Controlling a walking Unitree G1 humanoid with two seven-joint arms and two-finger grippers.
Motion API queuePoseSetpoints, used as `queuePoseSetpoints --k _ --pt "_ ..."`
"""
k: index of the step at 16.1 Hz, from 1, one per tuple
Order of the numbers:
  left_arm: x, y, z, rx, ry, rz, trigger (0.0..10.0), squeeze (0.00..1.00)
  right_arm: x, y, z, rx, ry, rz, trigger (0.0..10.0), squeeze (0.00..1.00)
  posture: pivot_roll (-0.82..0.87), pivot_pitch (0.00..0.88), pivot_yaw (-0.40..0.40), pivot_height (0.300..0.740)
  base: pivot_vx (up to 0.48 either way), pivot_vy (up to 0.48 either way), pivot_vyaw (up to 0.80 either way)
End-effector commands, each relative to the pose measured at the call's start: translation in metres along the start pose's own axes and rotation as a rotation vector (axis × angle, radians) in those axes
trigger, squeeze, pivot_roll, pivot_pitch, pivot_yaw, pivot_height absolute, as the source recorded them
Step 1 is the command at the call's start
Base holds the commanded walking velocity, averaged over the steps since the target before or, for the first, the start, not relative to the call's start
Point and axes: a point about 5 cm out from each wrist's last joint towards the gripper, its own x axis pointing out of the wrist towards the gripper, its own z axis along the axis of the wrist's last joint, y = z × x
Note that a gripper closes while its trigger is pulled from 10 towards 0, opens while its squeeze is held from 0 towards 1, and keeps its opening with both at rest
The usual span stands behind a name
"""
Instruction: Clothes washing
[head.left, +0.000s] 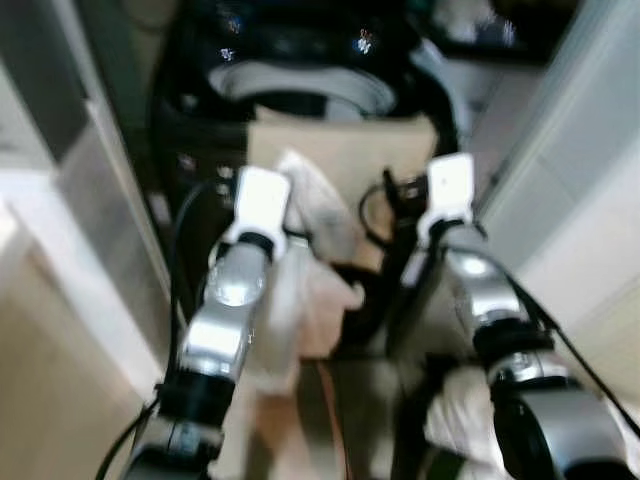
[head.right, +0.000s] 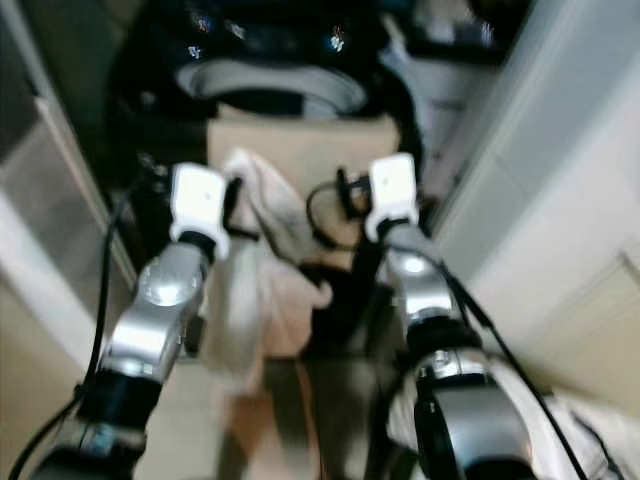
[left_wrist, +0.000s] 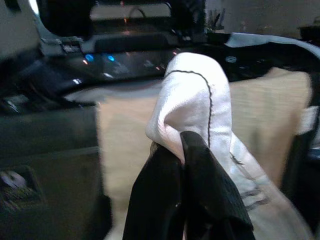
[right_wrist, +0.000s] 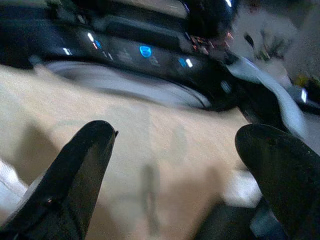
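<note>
The 2 head views look forward and steeply down from above both silver arms, onto the black washing machine (head.left: 300, 70) and the beige cloth (head.left: 350, 150) draped over its front. They share nearly all of the scene, slightly offset sideways. The left wrist view looks along the closed fingers (left_wrist: 200, 195), close to the beige cloth and control panel (left_wrist: 130, 60). The right wrist view faces the same panel between spread fingers (right_wrist: 75, 175), equally near.

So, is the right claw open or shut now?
Open. In the right wrist view the right claw has its two black fingers far apart, with nothing between them.
</note>
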Motion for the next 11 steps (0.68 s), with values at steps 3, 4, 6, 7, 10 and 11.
queuePoseSetpoints --k 3,4,6,7,10,11 --pt "0.009 0.027 0.109 0.144 -0.306 -0.051 0.0 0.00 0.011 0.001 0.061 0.056 -0.227 -0.040 10.0 0.00 0.01 0.000 -0.079 0.740 0.480 0.000 0.00" --pt "0.010 0.035 0.130 0.141 -0.357 -0.053 0.0 0.00 0.013 -0.001 0.075 0.061 -0.271 -0.037 10.0 0.00 0.02 0.000 -0.079 0.740 0.480 0.000 0.00" --pt "0.017 0.061 0.203 0.201 -0.531 -0.069 0.0 0.00 0.015 -0.012 0.109 0.087 -0.371 -0.054 10.0 0.00 0.03 0.000 -0.079 0.740 0.480 0.000 0.00" --pt "0.018 0.064 0.212 0.211 -0.552 -0.073 0.0 0.00 0.015 -0.014 0.113 0.091 -0.382 -0.058 10.0 0.00 0.03 0.000 -0.079 0.740 0.480 0.000 0.00" --pt "0.056 0.070 0.285 0.424 -0.635 -0.090 0.0 0.00 0.012 -0.047 0.142 0.031 -0.472 -0.227 10.0 0.00 -0.01 0.000 -0.015 0.740 0.480 0.000 0.00" --pt "0.062 0.068 0.287 0.464 -0.620 -0.086 0.0 0.00 0.011 -0.049 0.141 0.027 -0.469 -0.238 10.0 0.00 -0.01 0.000 -0.010 0.740 0.480 0.000 0.00"
